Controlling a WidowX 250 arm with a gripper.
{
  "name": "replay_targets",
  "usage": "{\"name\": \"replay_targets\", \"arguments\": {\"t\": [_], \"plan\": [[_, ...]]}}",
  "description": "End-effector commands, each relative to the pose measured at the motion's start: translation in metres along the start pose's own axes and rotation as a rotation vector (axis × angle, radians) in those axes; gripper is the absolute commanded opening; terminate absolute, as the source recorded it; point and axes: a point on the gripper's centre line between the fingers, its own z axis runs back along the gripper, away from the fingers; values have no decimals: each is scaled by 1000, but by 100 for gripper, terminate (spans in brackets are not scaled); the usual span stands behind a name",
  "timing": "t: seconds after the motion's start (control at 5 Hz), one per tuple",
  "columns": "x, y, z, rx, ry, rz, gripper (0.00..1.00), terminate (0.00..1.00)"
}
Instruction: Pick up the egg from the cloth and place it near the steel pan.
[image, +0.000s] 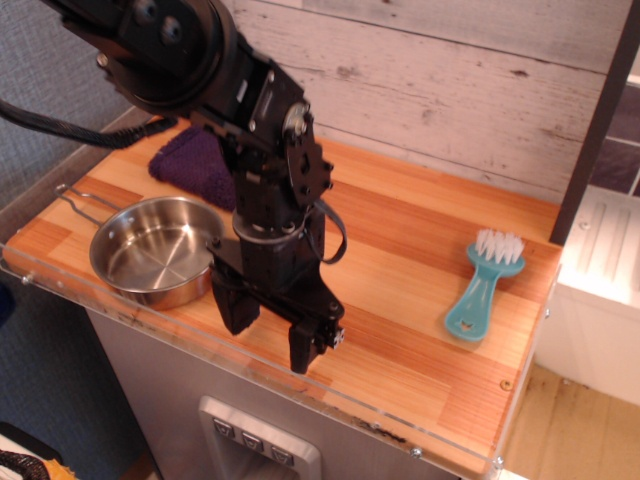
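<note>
The steel pan (112, 232) sits at the table's front left, its wire handle pointing left. The dark purple cloth (188, 160) lies behind it, partly hidden by the black arm. My gripper (268, 333) hangs low over the table just right of the pan, near the front edge, with its jaws spread apart and nothing showing between them. The orange egg does not show in this view; the gripper body may hide it.
A teal brush (478, 290) with white bristles lies at the right of the wooden table. A clear plastic lip runs along the table's front edge (400, 430). A plank wall stands behind, and a dark post is at the far right.
</note>
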Motion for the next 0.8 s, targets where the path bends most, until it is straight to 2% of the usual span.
{"name": "replay_targets", "arguments": {"t": [0.0,0.2,0.4,0.6], "plan": [[-8,10,71,22,-122,43,100,0],[-3,12,84,2,-153,73,100,0],[1,18,83,-20,-145,93,100,0],[2,23,80,-42,-105,89,100,0]]}}
